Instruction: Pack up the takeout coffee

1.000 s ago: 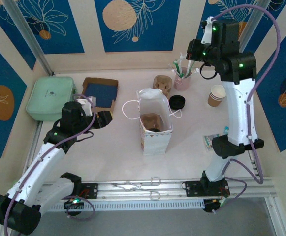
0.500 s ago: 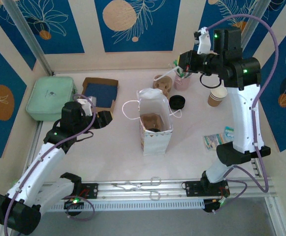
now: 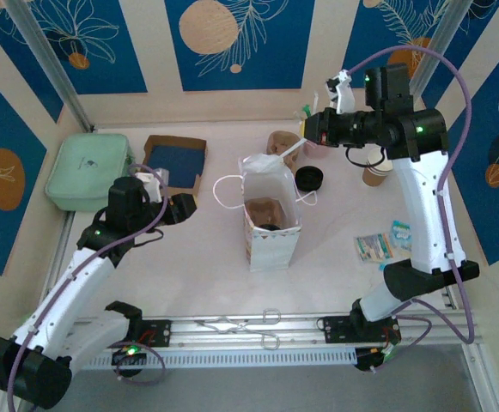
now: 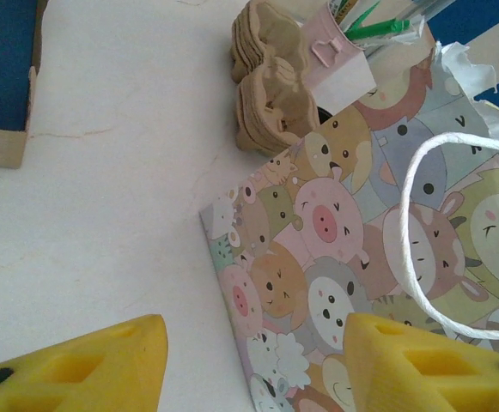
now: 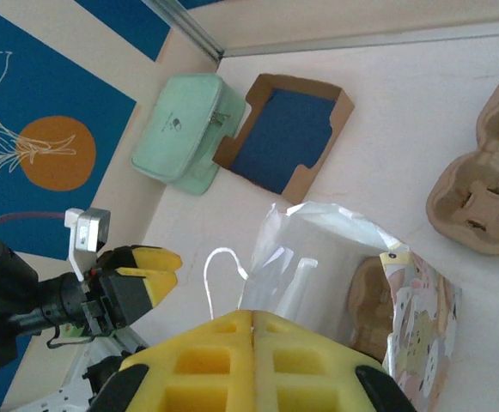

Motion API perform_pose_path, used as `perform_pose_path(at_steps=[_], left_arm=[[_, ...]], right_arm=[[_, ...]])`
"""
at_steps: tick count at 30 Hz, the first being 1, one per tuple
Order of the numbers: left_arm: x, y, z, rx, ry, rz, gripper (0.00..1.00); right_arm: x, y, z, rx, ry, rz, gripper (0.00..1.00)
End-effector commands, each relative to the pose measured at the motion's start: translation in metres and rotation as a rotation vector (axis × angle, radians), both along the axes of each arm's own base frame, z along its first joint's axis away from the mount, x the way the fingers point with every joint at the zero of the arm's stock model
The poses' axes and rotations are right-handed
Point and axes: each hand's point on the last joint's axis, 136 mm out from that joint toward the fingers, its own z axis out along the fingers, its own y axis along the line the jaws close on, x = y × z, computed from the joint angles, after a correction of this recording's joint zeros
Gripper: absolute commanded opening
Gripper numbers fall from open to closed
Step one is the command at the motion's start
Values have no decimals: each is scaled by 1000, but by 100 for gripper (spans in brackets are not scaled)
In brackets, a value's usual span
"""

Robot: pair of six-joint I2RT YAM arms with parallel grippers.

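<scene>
In the overhead view's upper right, the right tool (image 3: 312, 137) pinches a white straw (image 3: 290, 149) above the animal-print bag (image 3: 272, 245), while the left tool (image 3: 185, 207) stands moderately wide and empty at centre left.

The desk (image 3: 206, 257) is presenting a pale, off-white matte top with faint scuffs. Walls are enclosing it on three sides. The back wall (image 3: 232, 43), the left wall (image 3: 0, 172) and the right wall (image 3: 498, 163) are carrying deep-blue panels with white leaf line-drawings and orange discs, separated by cream bands. An aluminium post (image 3: 47, 60) is leaning at the rear left corner. An aluminium rail (image 3: 232, 329) is running along the near edge. Light is falling evenly and casting soft shadows.
</scene>
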Motion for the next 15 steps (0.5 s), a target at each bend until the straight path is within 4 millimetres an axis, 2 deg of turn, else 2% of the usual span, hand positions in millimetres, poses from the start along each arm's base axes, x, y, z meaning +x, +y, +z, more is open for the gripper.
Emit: perform_pose_path(at_steps=[1, 15], left_arm=[[2, -1, 5, -22, 1, -1, 57], [0, -1, 3, -23, 8, -1, 56]], right_arm=[[-7, 5, -9, 6, 37, 45, 0], [21, 22, -71, -159, 137, 27, 0]])
